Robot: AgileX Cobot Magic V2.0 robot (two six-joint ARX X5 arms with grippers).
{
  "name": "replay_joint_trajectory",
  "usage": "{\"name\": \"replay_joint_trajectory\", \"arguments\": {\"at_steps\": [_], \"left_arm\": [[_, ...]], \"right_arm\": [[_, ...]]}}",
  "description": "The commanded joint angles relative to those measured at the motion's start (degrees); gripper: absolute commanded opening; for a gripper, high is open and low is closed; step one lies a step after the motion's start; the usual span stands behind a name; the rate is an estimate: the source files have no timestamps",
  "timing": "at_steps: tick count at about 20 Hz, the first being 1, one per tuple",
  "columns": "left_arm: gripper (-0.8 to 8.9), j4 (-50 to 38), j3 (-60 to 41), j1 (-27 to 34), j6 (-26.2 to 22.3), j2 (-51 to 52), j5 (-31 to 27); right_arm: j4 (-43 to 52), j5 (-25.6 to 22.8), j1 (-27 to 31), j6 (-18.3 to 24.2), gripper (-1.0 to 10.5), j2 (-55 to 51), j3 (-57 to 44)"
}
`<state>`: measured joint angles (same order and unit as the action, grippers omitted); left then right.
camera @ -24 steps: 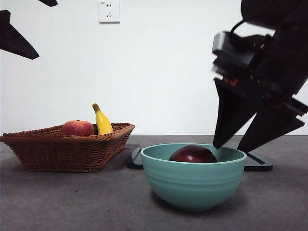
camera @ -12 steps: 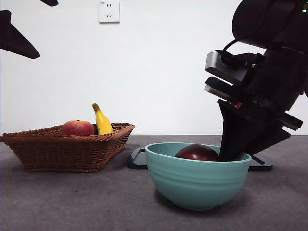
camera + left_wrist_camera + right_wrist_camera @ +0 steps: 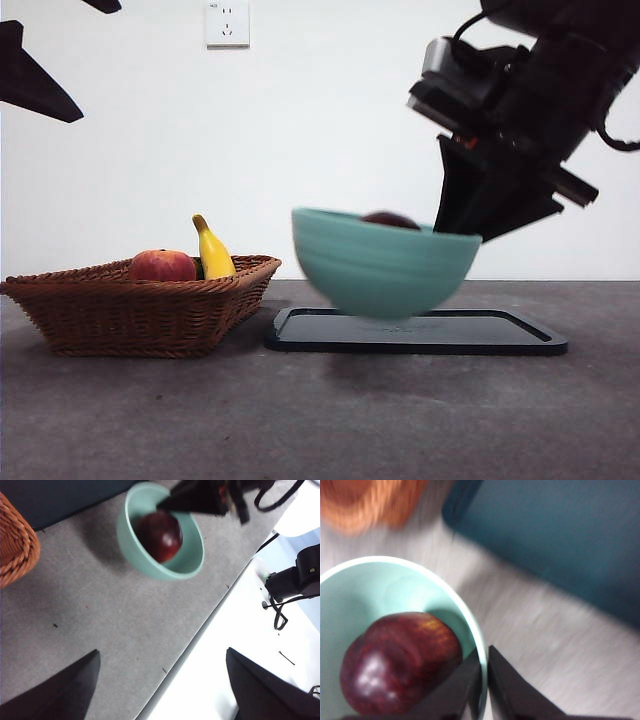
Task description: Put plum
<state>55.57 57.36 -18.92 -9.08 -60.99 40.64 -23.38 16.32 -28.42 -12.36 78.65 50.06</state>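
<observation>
The right gripper (image 3: 483,680) pinches the rim of the bowl (image 3: 380,262), held off the table; the plum (image 3: 400,662) lies inside, beside the jaws. A tilt could roll it out. The left gripper (image 3: 160,680) waits open.

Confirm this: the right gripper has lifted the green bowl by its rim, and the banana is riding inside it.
Not the banana. The right gripper pinches the rim of the bowl, but the plum lies inside, as the right wrist view shows. The banana sits in the basket.
</observation>
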Motion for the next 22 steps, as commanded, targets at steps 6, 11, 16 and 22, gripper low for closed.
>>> {"name": "replay_joint_trajectory", "arguments": {"at_steps": [6, 11, 16, 22], "left_arm": [[4.02, -0.3, 0.7, -0.3, -0.5, -0.3, 0.3], [4.02, -0.3, 0.7, -0.3, -0.5, -0.3, 0.3], [4.02, -0.3, 0.7, -0.3, -0.5, -0.3, 0.3], [4.02, -0.3, 0.7, -0.3, -0.5, -0.3, 0.3]], "right_arm": [[-1.4, -0.1, 7.1, 0.7, 0.1, 9.2, 13.0], [-3.0, -0.4, 10.4, 2.4, 0.1, 20.5, 23.6], [-0.9, -2.4, 11.4, 3.3, 0.1, 27.5, 25.8], [-0.6, -2.9, 11.4, 3.8, 0.1, 30.5, 25.8]]}}
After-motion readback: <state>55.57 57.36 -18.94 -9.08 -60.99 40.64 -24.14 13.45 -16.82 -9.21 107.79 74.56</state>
